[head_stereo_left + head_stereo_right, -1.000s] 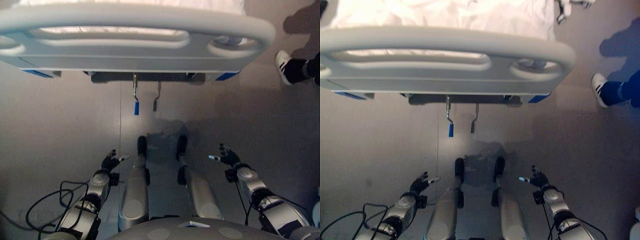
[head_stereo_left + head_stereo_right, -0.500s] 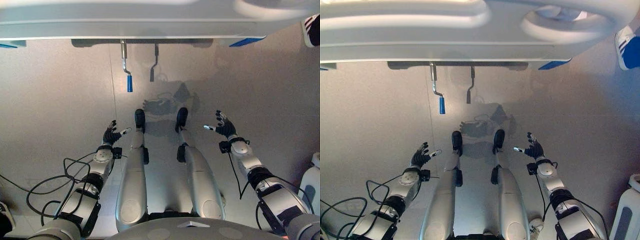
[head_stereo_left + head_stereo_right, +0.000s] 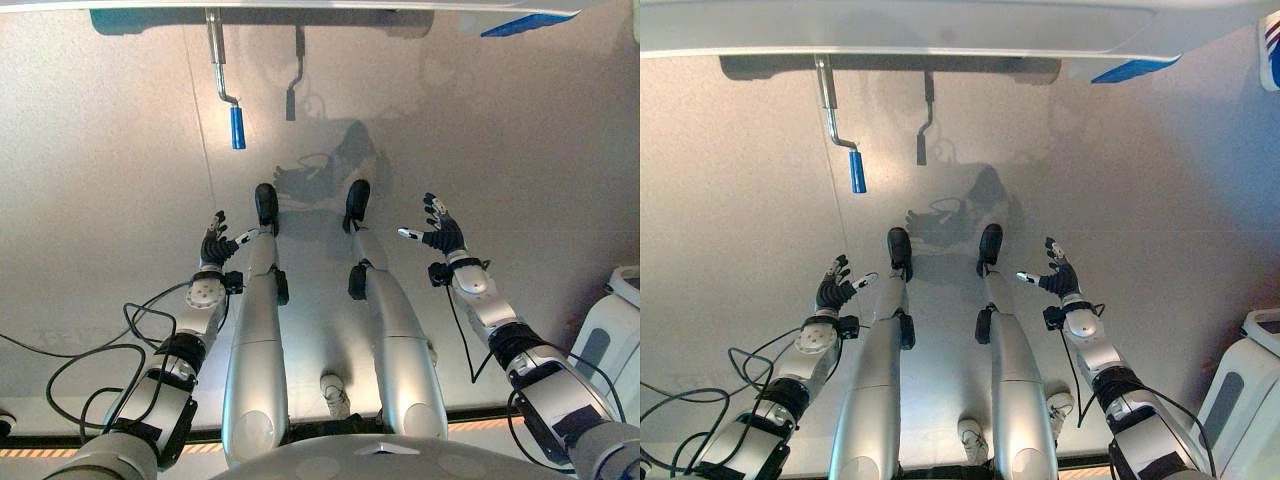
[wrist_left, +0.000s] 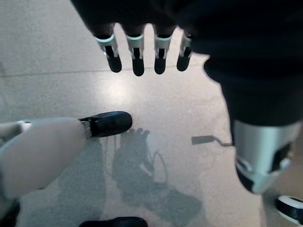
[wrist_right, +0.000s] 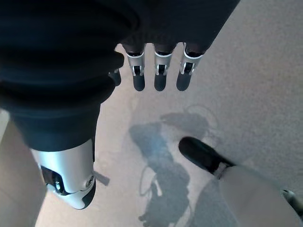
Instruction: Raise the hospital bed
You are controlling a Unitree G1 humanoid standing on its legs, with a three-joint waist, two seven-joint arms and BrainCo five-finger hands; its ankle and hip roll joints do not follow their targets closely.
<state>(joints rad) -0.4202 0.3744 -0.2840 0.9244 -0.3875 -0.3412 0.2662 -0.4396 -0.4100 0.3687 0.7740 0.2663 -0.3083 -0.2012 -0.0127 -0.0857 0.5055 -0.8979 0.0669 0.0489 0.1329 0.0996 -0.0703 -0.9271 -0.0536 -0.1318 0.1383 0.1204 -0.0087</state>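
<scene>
In the left eye view, the pale grey footboard of the hospital bed (image 3: 300, 5) is cut off by the top edge of the frame, so just its lower rim shows, with a blue corner piece (image 3: 520, 24) at upper right. From under it hangs a metal crank with a bright blue grip (image 3: 236, 127) at upper left of centre, and just beside it is its shadow on the floor. The crank lies well apart from my fingers, far up the frame across bare grey floor (image 3: 110, 200). My left hand (image 3: 216, 246) sits left of centre and my right hand (image 3: 440, 234) right of centre, both spread wide and holding nothing. A white and grey cart-like object (image 3: 612, 335) is cut off at the right edge; I cannot tell what it is.

The right eye view gives the same layout, plus a sliver of a person's blue-and-white shoe (image 3: 1270, 48) cropped at the upper right corner.

In the left wrist view my fingers (image 4: 137, 64) hang straight and loose over the floor, touching nothing.

In the right wrist view my fingers (image 5: 159, 79) are likewise straight, over bare floor.

I can make out no readable writing.
</scene>
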